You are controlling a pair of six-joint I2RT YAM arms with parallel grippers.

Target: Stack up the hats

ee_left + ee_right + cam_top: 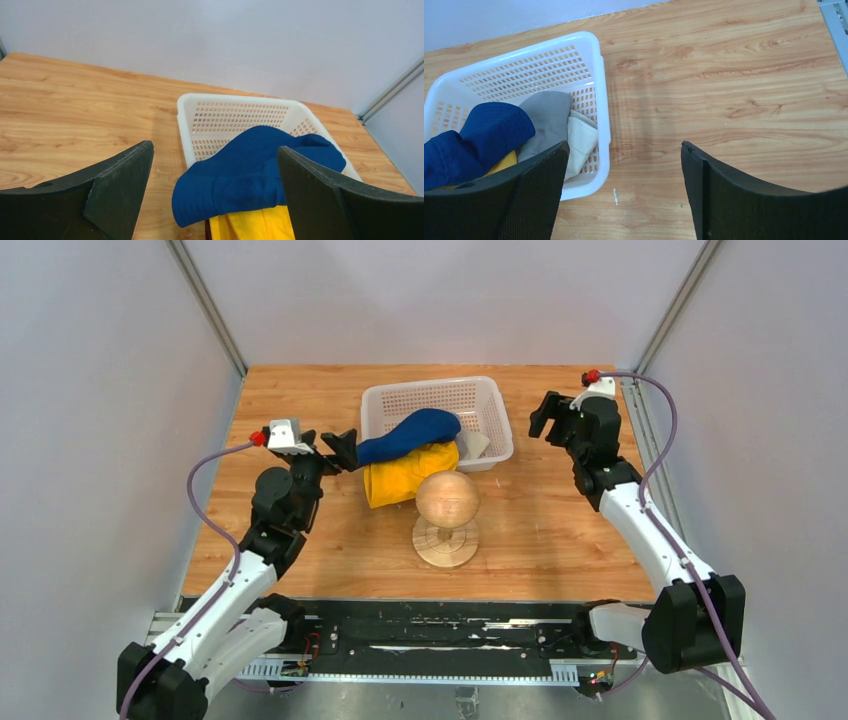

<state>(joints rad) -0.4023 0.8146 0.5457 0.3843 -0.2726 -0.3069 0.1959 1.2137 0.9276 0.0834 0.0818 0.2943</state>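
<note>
A navy blue hat [410,434] lies draped over the front left rim of the white basket [487,396]. A yellow hat [403,478] hangs out from under it onto the table. In the right wrist view a grey hat [549,116] and a beige hat [581,138] lie inside the basket beside the navy hat [489,134]. The dark red hat is hidden. My left gripper [340,450] is open and empty, just left of the navy hat [250,175] and apart from it. My right gripper [541,418] is open and empty, right of the basket above bare table.
A round wooden head-shaped stand [447,502] rises on its base in front of the basket, close to the yellow hat. The table's back edge meets the wall behind the basket. A metal rail [836,20] runs along the right edge.
</note>
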